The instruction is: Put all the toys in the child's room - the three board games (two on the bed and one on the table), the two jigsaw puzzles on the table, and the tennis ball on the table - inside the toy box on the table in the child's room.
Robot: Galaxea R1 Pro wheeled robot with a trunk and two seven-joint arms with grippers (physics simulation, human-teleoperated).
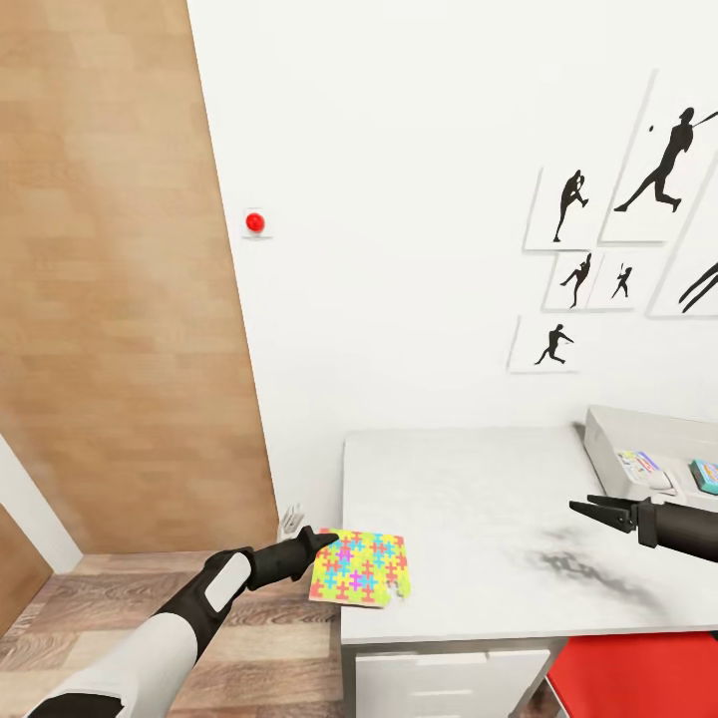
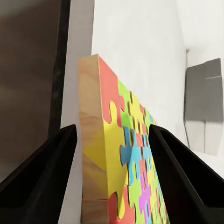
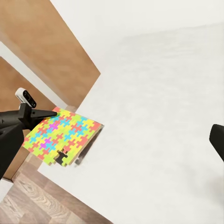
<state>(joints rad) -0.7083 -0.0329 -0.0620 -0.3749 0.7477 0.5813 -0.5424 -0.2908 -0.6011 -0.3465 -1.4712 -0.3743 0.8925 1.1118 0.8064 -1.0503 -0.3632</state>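
Your left gripper point(image 1: 321, 541) – closed on the jigsaw puzzle point(image 1: 361, 569) edge, a finger point(image 2: 42, 186) on each face | puzzle overhangs the table point(image 1: 469, 519) front-left corner | your right gripper point(image 1: 581, 509) – over the table, wide open, holding nothing | toy box point(image 1: 638, 439) at the table's right, toys inside.

Bare table point(image 1: 469, 499) lies open up to the toy box point(image 1: 638, 439).

The jigsaw puzzle point(image 2: 122, 154) shows a pale wood-grain edge under a smooth, brightly printed face. Black matt fingers point(image 2: 35, 182) of the left hand point(image 1: 321, 540) flank it. The desk point(image 1: 469, 519) top looks smooth, light grey, faintly mottled.
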